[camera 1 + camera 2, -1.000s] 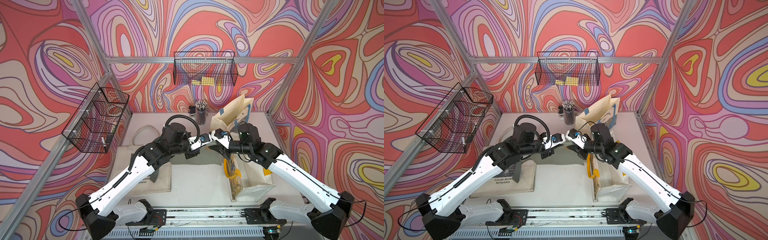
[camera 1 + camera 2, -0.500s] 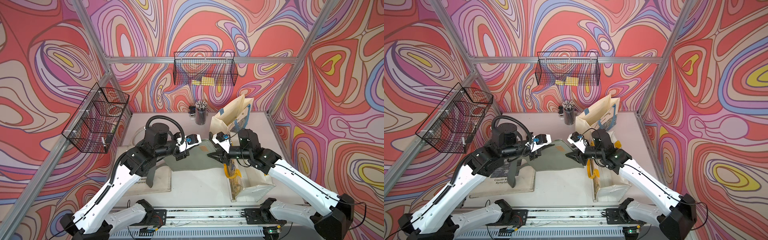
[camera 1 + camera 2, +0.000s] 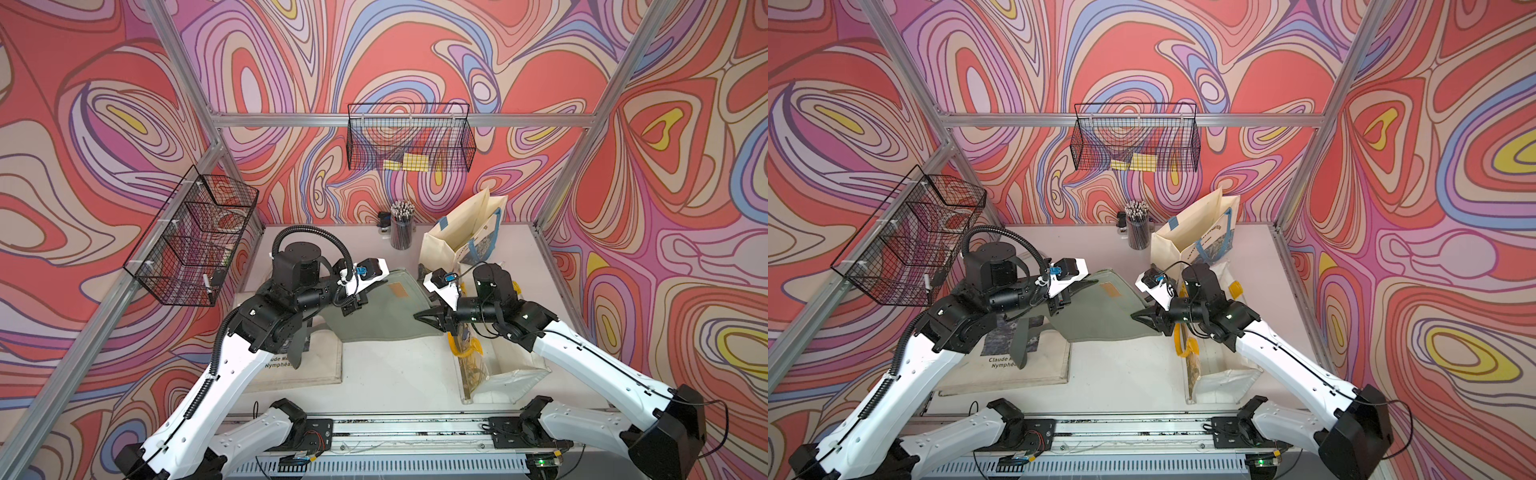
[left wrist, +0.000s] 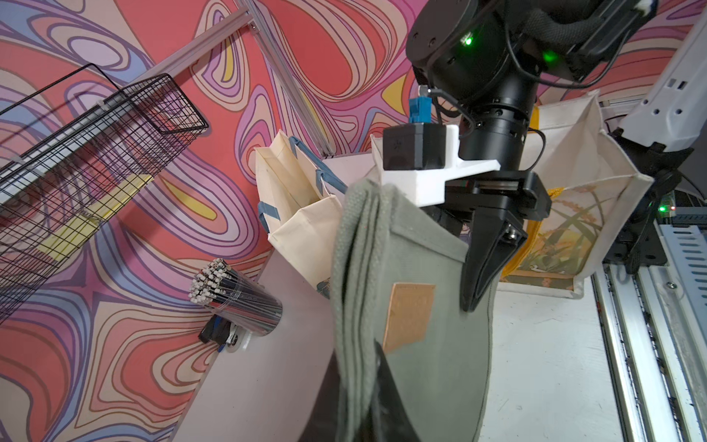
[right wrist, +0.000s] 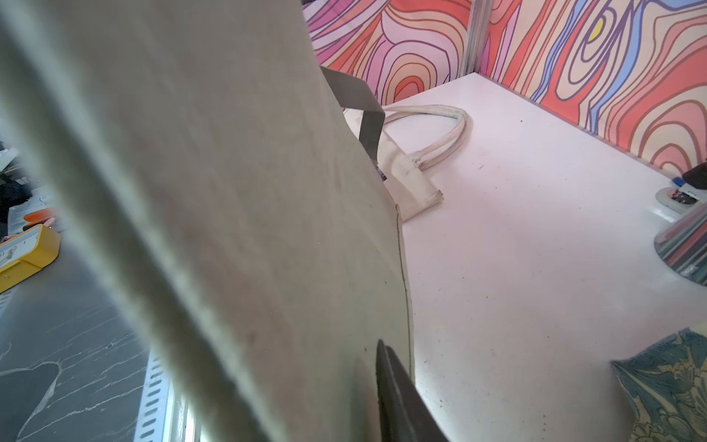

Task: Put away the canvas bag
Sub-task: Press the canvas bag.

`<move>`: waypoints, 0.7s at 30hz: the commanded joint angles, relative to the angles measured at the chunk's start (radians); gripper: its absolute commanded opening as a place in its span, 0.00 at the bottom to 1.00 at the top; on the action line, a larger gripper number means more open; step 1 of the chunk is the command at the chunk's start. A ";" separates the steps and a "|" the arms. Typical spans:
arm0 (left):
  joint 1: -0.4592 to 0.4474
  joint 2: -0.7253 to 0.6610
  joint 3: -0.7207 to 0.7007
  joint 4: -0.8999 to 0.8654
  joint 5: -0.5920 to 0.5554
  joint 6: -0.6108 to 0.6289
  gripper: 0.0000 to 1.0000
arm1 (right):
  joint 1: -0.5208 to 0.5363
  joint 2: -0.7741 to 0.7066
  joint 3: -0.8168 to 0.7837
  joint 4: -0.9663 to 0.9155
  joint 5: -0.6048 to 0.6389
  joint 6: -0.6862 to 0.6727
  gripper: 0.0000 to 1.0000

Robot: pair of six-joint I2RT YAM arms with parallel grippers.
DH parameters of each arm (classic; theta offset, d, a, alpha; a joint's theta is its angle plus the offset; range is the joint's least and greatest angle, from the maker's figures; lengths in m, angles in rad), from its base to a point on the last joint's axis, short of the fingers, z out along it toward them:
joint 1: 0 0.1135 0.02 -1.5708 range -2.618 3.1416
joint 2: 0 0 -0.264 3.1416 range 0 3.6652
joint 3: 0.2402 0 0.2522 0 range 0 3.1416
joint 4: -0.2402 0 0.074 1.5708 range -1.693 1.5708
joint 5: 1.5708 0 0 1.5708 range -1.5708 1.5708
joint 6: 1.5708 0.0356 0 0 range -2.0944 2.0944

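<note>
Green canvas bag [image 3: 376, 309]: held up from the surface [image 3: 395, 374] by left end effector [image 3: 354, 302] pinching its rim, likely for stowing; right end effector [image 3: 423, 316] grip indeterminate.

Right gripper [image 3: 424, 318]: wrist view shows one finger [image 5: 398, 390] only, the other behind green canvas bag [image 5: 229, 191], blurred against the lens; clamped or loose not readable. Top view, lower left: print on cream tote [image 3: 320, 365] part-covered by left arm [image 3: 232, 365]. Side wire basket [image 3: 191, 249] contents too small to tell.
</note>
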 commanded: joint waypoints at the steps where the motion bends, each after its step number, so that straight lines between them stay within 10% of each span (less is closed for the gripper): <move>1: 0.021 -0.029 0.054 0.151 0.016 -0.023 0.00 | 0.001 0.002 -0.037 0.021 0.014 0.034 0.39; 5: 0.034 -0.033 0.051 0.166 0.003 -0.026 0.00 | 0.001 0.009 -0.037 0.014 0.005 0.020 0.35; 9: 0.049 -0.036 0.046 0.190 0.004 -0.038 0.00 | 0.001 0.024 -0.004 -0.029 0.010 -0.017 0.03; 14: 0.053 -0.036 0.041 0.150 -0.020 -0.010 0.03 | 0.001 0.019 0.073 -0.097 0.152 -0.078 0.00; 19: 0.053 -0.035 0.038 0.072 -0.046 0.031 0.68 | 0.001 0.047 0.228 -0.248 0.283 -0.158 0.00; 21: 0.051 -0.044 0.039 0.065 -0.061 0.036 0.78 | 0.001 0.071 0.296 -0.321 0.323 -0.190 0.00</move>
